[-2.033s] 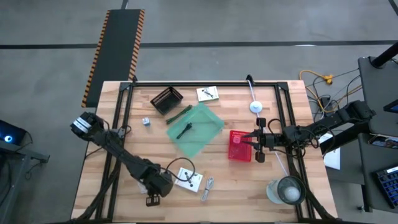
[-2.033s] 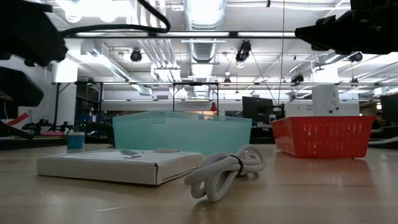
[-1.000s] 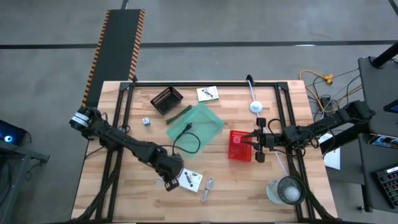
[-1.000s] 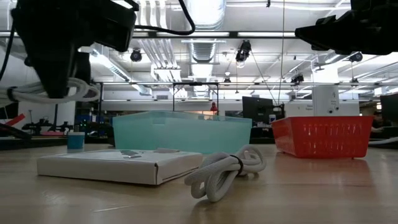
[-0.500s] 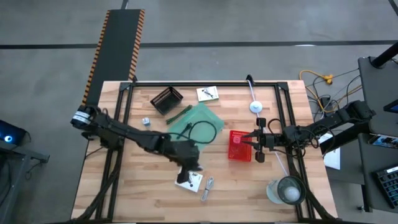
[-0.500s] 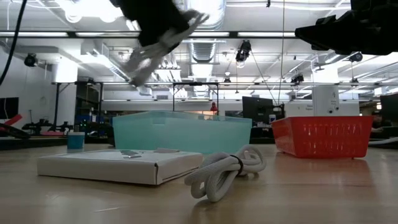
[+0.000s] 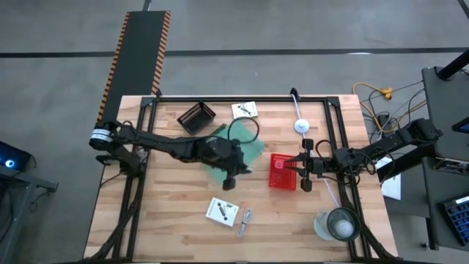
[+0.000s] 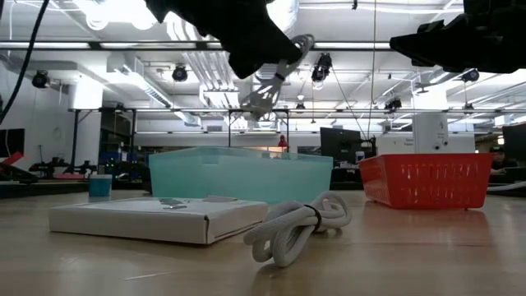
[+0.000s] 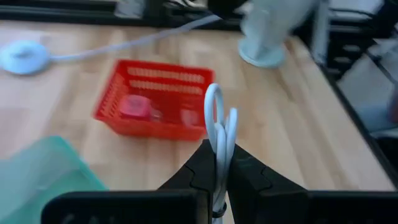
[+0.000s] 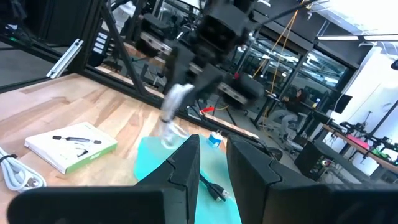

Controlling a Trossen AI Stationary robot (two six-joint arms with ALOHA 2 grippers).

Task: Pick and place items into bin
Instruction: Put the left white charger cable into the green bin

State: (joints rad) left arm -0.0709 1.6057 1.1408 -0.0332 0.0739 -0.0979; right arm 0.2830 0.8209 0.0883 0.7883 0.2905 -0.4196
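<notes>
Left gripper (image 9: 219, 163) clamped tight on white coiled cable (image 9: 219, 134), lifted above teal bin (image 7: 236, 155) on wooden table (image 7: 168, 213). Right gripper (image 7: 302, 166) parked by red basket (image 7: 282, 172), fingers narrowly parted, nothing held. Second white cable (image 8: 300, 225) beside flat white packet (image 8: 156, 218), seen close from low and right wrist views; workshop ceiling ducts (image 8: 263, 20) behind.

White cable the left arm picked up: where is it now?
The white cable hangs pinched in the left pincer, above the green bin, left of the red basket.
</notes>
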